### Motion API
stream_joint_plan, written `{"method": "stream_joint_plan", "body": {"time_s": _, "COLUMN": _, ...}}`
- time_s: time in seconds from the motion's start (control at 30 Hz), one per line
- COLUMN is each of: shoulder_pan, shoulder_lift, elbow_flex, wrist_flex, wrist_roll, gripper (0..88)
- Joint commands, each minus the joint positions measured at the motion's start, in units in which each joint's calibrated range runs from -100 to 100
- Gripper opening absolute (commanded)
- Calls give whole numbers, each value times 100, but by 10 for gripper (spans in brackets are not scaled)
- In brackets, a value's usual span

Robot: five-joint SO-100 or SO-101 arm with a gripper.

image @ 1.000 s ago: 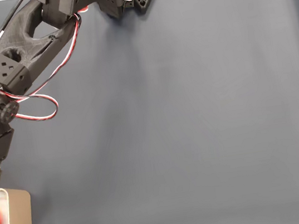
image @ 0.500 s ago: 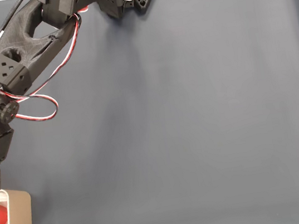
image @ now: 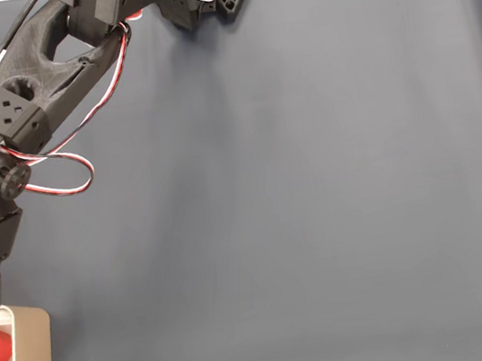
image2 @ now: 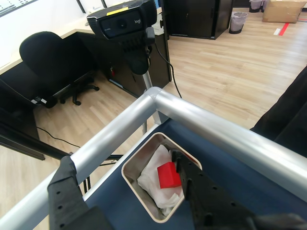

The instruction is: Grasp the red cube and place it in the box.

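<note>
The red cube (image2: 168,175) is seen resting inside the box (image2: 139,192), on crumpled white lining, free of both fingers. The box is placed at the corner of the dark blue surface (image: 317,205), just beside the metal rail (image2: 206,124); in the fixed view it is found at the lower left edge. The gripper (image2: 127,179) is held spread above the box, nothing pinched.
</note>
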Motion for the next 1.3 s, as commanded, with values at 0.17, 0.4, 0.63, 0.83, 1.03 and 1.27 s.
{"method": "stream_joint_plan", "body": {"time_s": 0.17, "shoulder_pan": 79, "shoulder_lift": -265, "elbow_flex": -217, "wrist_flex": -212, "wrist_roll": 122, "gripper": 433}}
{"method": "stream_joint_plan", "body": {"time_s": 0.4, "shoulder_pan": 44, "shoulder_lift": -499, "elbow_flex": 157, "wrist_flex": -228, "wrist_roll": 454, "gripper": 178}}
{"method": "stream_joint_plan", "body": {"time_s": 0.63, "shoulder_pan": -148, "shoulder_lift": -1201, "elbow_flex": 1042, "wrist_flex": -335, "wrist_roll": 698, "gripper": 0}}
{"method": "stream_joint_plan", "body": {"time_s": 0.83, "shoulder_pan": -560, "shoulder_lift": -2319, "elbow_flex": 2438, "wrist_flex": -343, "wrist_roll": 762, "gripper": 0}}
{"method": "stream_joint_plan", "body": {"time_s": 1.03, "shoulder_pan": -1220, "shoulder_lift": -3818, "elbow_flex": 4254, "wrist_flex": -384, "wrist_roll": 777, "gripper": 0}}
{"method": "stream_joint_plan", "body": {"time_s": 1.27, "shoulder_pan": -2037, "shoulder_lift": -5499, "elbow_flex": 6298, "wrist_flex": -515, "wrist_roll": 737, "gripper": 0}}
